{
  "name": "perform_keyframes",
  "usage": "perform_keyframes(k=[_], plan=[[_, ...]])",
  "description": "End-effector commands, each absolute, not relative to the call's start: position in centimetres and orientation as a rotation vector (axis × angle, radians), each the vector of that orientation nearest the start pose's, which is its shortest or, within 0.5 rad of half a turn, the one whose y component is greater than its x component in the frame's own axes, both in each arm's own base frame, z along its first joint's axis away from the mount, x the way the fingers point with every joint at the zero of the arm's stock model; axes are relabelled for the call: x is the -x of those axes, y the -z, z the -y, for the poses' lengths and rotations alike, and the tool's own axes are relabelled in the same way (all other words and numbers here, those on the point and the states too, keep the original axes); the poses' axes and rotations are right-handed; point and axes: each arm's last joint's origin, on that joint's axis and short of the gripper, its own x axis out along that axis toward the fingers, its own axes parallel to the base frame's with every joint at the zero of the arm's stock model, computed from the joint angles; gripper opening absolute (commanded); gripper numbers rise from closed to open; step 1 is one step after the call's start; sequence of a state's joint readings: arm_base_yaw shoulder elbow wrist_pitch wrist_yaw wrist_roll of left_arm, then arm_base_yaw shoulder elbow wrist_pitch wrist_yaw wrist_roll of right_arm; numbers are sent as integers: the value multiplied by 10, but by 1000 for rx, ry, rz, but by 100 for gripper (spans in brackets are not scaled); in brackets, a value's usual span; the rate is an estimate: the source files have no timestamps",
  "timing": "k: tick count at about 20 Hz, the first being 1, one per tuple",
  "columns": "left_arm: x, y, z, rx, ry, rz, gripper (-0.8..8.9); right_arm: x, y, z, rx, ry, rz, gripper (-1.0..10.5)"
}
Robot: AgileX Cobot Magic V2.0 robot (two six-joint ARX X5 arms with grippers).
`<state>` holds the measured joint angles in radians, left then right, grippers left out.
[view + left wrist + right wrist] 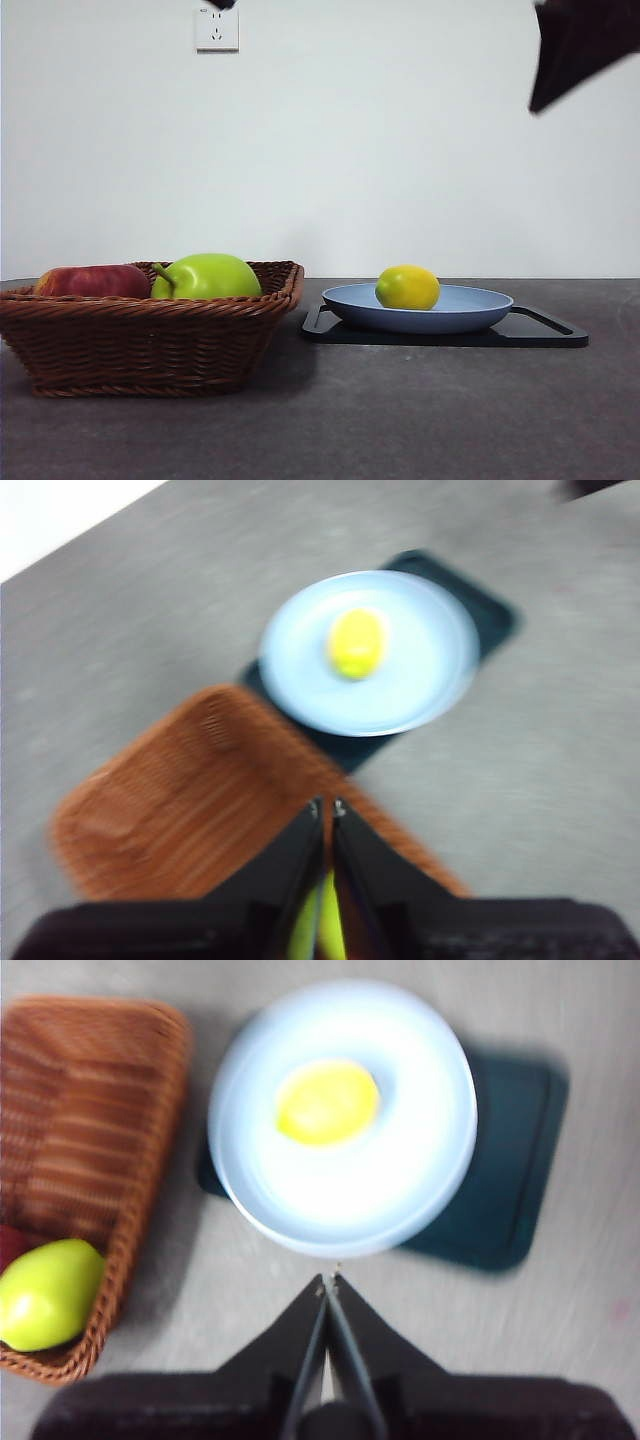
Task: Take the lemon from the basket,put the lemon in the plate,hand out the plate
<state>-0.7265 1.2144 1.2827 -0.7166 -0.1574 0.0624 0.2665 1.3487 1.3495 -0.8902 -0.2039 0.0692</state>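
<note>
Right gripper (328, 1282) high above the table, jaws pressed together on nothing, poised just near of the wide, shallow, light blue plastic plate (420, 1175). Left gripper (328, 807) likewise closed and empty, up over the rectangular brown woven wicker basket (190, 790), farther from the plate. Small oval yellow lemon (407, 287) already lying in the plate, a little left of centre, long axis running left to right in the front view. Plate resting on a flat black rectangular tray (545, 332), just right of the basket (140, 340). Large green stemmed fruit (206, 277) and red apple (92, 281) left in the basket. Only the handing out remaining, probably for the right gripper, being nearer: straight down and slightly far to the plate's near rim.
</note>
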Motion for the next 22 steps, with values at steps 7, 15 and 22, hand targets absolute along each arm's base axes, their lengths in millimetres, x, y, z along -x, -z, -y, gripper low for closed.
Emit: perform_keyframes(k=[7,15,22], plan=[[-185,-364,102,-246,436,-451,6,-163,-347,-99,105,-416,-432,2],[-107,-278,52,-23,363,-258,6,-113,-285,-68,1,-367,-149,2],[-84,-275,40,34,366,-174,8,-107,-275,-64,-63,-365,-138,3]])
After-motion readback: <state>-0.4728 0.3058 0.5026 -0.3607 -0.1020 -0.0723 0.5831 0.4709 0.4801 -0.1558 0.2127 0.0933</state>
